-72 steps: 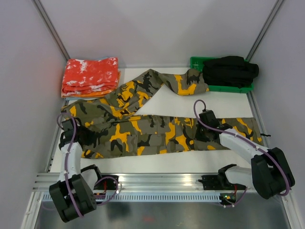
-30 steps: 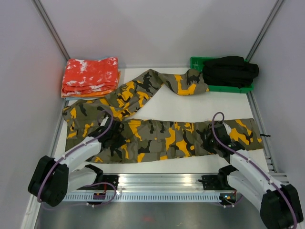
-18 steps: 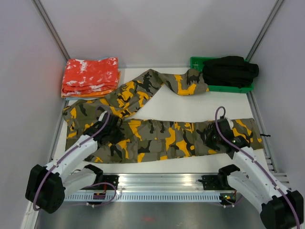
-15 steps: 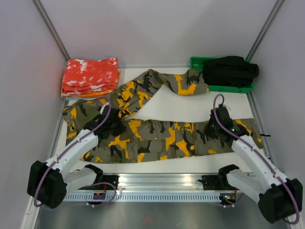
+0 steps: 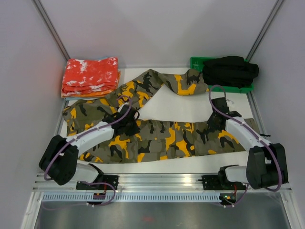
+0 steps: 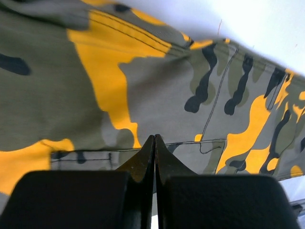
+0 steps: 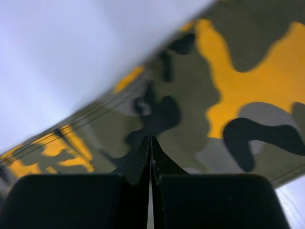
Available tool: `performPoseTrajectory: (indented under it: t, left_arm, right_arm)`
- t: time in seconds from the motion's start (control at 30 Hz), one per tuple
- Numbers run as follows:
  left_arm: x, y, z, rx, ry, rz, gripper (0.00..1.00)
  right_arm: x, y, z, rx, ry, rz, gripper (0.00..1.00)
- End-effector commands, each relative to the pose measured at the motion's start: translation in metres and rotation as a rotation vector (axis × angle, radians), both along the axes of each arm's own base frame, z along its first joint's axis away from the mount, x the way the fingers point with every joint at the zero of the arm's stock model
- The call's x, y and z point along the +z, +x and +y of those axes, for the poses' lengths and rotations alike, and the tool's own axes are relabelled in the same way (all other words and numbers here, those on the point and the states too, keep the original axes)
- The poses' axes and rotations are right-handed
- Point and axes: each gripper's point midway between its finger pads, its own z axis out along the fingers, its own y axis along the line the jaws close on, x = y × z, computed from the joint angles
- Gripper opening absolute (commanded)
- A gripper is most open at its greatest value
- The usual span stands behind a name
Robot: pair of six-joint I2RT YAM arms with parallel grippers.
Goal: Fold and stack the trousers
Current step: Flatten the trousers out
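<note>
Across the bench (image 5: 190, 109), from your fixed overhead view, the trousers (image 5: 162, 138) take up most of the surface and are not yet folded. The waist sits at the left. One leg runs left to right along the near side, its long axis parallel to the near edge and its hem at the far right. The other leg splays off from the crotch toward the back right, and its hem ends touching or just short of the green tray (image 5: 196, 62).

Note the bystanders. Folded red-orange cloths (image 5: 90, 76) lie at the back left, just beyond the waist. A black garment (image 5: 231, 69) lies in the tray.

Both arms reach over the near leg. Your left hand (image 5: 129, 118) is above the crotch area, where the two legs part. Your right hand (image 5: 218, 114) is at the far edge of the near leg, toward its hem end.

Both hands are closed. In each wrist view the fingertips (image 6: 148, 152) meet in a tight line with camouflage cloth directly beyond them. No cloth shows between the tips. I cannot tell whether a thin fold is nipped there.

In my judgement the work stands at the first step, bringing the two legs together. The splayed leg lies beyond both hands, away from the bases. Its root is nearer your left hand and its hem nearer your right. Expect to need both hands spaced along that diagonal. A pull from one hand would likely drag the waist askew.
</note>
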Motion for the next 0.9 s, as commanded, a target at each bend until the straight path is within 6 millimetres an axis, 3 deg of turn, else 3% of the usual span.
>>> performPoseTrajectory:
  t: [0.0,0.27,0.5,0.7,0.87]
  left_arm:
    - [-0.008,0.004,-0.022,-0.002,-0.039,-0.004,0.02]
    - [-0.032,-0.005,-0.034,-0.038,-0.009,0.048,0.02]
    - [-0.047,-0.021,-0.030,-0.052,0.013,0.100,0.02]
    - [-0.049,-0.026,-0.032,-0.070,-0.007,0.107,0.02]
    - [-0.050,-0.028,-0.031,-0.074,-0.002,0.110,0.02]
  right_arm:
    - [-0.021,-0.021,-0.037,-0.102,-0.034,0.035,0.00]
    - [-0.055,-0.036,-0.039,-0.117,-0.038,0.117,0.00]
    - [-0.077,-0.069,-0.037,-0.151,-0.011,0.200,0.00]
    - [-0.078,-0.097,-0.034,-0.238,0.051,0.146,0.00]
    - [-0.057,-0.106,-0.041,-0.364,0.058,0.073,0.00]
